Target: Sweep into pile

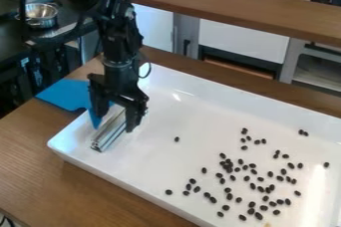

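Pincer (115, 122): L part of white tray (103, 170), spread, metal bar (110, 132) betw. its sides; contact w/ bar unclear | dk beans (253, 186): scattered, mostly R/near part of tray, few strays | blue sheet (67, 94): on counter (40, 141), end over tray's rim, far L.
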Robot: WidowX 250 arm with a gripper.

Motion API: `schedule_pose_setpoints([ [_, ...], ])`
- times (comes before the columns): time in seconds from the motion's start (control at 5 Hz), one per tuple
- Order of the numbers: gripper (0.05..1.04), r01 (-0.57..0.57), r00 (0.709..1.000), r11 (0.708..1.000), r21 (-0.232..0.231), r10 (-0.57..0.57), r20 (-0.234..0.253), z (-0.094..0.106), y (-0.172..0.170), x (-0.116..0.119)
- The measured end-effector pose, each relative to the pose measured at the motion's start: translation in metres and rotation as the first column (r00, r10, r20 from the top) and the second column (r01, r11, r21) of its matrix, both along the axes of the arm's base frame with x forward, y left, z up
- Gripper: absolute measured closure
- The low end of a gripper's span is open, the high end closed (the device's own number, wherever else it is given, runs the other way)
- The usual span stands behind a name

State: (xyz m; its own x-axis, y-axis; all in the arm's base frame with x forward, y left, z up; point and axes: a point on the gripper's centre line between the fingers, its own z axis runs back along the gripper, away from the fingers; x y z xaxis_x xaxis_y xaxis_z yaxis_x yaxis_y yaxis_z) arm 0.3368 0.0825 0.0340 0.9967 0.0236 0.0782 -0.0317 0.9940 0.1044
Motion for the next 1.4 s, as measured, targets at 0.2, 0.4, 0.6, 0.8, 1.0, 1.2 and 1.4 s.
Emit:
schedule_pose_setpoints([
  [0.2, 0.405, 0.037, 0.999, 0.999, 0.003, -0.037, 0.0, -0.007, -0.004, -0.004],
  [0.4, 0.685, 0.068, 0.998, 0.998, -0.002, -0.068, -0.011, -0.012, -0.006, -0.01],
  [0.6, 0.711, 0.096, 0.995, 0.995, -0.009, -0.096, -0.021, -0.013, -0.009, -0.018],
  [0.8, 0.712, 0.118, 0.992, 0.993, -0.021, -0.119, -0.044, -0.013, -0.017, -0.023],
  [1.0, 0.712, 0.113, 0.99, 0.993, -0.036, -0.116, -0.08, -0.014, -0.032, -0.027],
  [1.2, 0.711, 0.122, 0.987, 0.992, -0.039, -0.126, -0.103, -0.013, -0.054, -0.029],
  [1.4, 0.711, 0.136, 0.984, 0.99, -0.039, -0.14, -0.108, -0.015, -0.076, -0.031],
])
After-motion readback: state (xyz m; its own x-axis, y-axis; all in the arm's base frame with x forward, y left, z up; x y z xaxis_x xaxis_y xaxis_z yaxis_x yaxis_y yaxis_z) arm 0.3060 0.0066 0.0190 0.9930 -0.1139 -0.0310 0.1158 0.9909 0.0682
